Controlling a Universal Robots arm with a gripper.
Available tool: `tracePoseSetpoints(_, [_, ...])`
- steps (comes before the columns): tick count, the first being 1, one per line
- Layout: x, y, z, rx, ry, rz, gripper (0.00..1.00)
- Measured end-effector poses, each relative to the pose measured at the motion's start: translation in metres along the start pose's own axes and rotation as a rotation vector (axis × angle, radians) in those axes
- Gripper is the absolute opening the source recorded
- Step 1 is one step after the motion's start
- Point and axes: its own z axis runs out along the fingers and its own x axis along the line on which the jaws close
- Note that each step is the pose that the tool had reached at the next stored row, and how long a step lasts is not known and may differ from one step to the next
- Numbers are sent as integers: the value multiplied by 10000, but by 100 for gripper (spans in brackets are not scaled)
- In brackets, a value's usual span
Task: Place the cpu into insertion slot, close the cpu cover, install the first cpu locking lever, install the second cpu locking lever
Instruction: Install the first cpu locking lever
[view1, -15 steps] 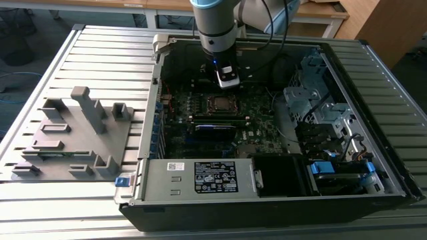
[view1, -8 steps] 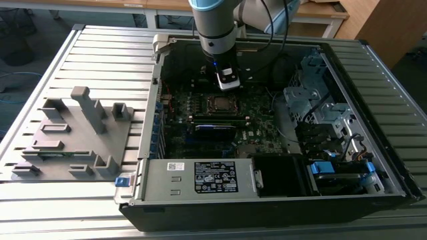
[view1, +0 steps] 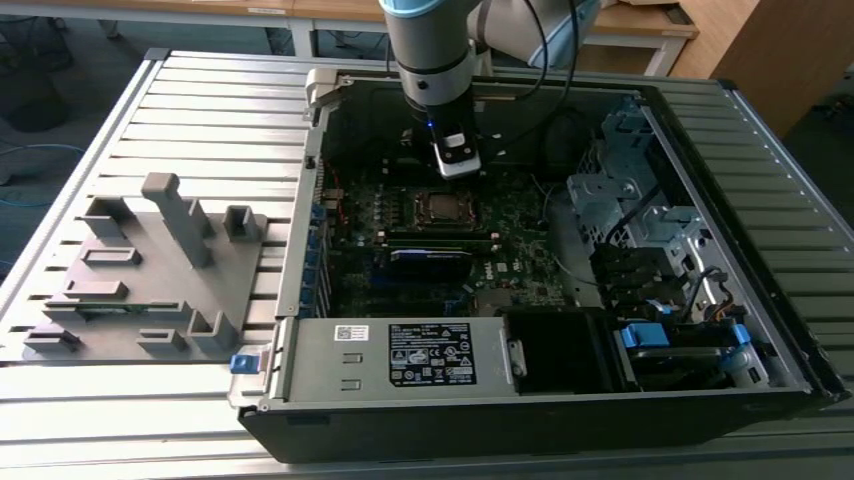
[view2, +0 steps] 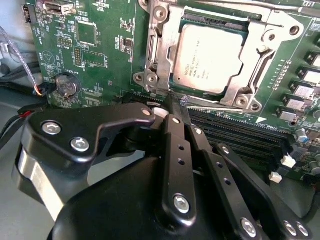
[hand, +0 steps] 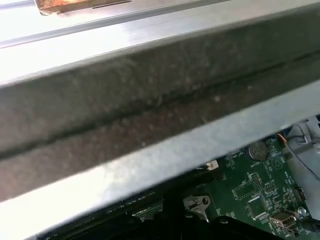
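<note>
Cpu: the cpu (view2: 210, 57) lies flat in the slot (view2: 212, 19) on the board (view2: 85, 55).
Cover: the cover (view2: 160, 45) is down, framing the cpu on all sides.
Lever: a thin rod (view2: 220, 104) runs along the cover's edge nearest the gripper.
Gripper: the gripper (view2: 175, 102) has its black fingers drawn narrow, tips together at the rod's end by the cover's corner; I cannot tell whether the rod is pinched.
Arm: in the exterior view the gripper (view1: 458, 165) hangs inside the open case (view1: 534, 350), just beside the socket.
Table: a grey fixture (view1: 147, 270) stands at the exterior view's left.

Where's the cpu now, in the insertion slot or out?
In: the cpu lies flat and seated, the cpu cover framing its edges.
</note>
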Motion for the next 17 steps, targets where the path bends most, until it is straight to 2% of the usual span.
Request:
tracePoseSetpoints(6, [31, 56, 5, 2, 0, 5, 10])
tracePoseSetpoints(9, [37, 58, 4, -2, -8, 5, 10])
tracePoseSetpoints(13, [59, 50, 5, -46, -113, -9, 10])
tracePoseSetpoints(17, [75, 48, 4, -59, -148, -14, 10])
